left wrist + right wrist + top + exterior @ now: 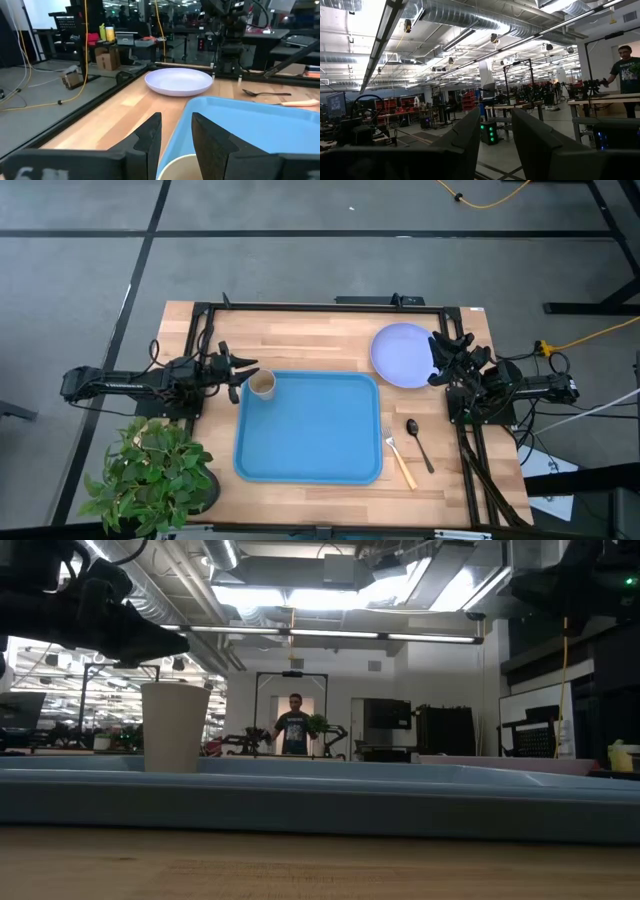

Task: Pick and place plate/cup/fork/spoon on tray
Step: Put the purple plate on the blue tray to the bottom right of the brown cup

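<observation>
The tan cup (262,385) stands upright on its base in the far left corner of the blue tray (310,450). It also shows in the low view (175,727). My left gripper (244,374) is open just left of and above the cup. In the left wrist view its fingers (176,132) stand over the cup's rim (181,167) without touching it. The lavender plate (402,354) lies flat on the table at the far right. My right gripper (438,360) is open and raised at the plate's right edge. The fork (400,458) and the dark spoon (419,444) lie on the table right of the tray.
A potted plant (155,475) stands at the table's near left corner. A black frame rail (330,307) runs along the far edge and down both sides. A person (295,725) stands far off in the room behind.
</observation>
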Motion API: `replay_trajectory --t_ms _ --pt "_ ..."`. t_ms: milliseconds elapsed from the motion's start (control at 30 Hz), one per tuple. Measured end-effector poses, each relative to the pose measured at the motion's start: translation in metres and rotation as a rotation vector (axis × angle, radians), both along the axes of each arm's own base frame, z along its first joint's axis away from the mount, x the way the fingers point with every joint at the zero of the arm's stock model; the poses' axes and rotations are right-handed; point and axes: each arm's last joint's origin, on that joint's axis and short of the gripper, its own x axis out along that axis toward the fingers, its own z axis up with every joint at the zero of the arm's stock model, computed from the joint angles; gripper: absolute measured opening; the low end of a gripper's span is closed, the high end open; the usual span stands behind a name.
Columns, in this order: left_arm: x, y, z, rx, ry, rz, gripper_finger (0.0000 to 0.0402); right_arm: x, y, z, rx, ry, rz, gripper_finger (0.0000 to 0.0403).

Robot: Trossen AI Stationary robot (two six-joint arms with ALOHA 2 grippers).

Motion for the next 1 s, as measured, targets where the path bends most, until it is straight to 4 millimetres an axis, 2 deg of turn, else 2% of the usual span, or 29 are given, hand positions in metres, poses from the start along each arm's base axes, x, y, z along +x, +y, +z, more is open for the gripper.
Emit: replay_trajectory --t_ms 500,767,1000 --pt "0.000 0.000 0.000 0.001 -0.003 0.000 0.0101 0.000 0.000 0.000 -0.071 0.061 -0.042 0.0117" --pt "-0.011 -0.001 0.009 0.012 -0.111 0.015 0.0101 0.000 0.000 0.000 -0.074 0.066 -0.044 0.0117" --pt "-0.017 -0.004 0.007 0.010 -0.100 -0.016 0.0101 0.000 0.000 -0.001 -0.076 0.071 -0.046 0.0117"
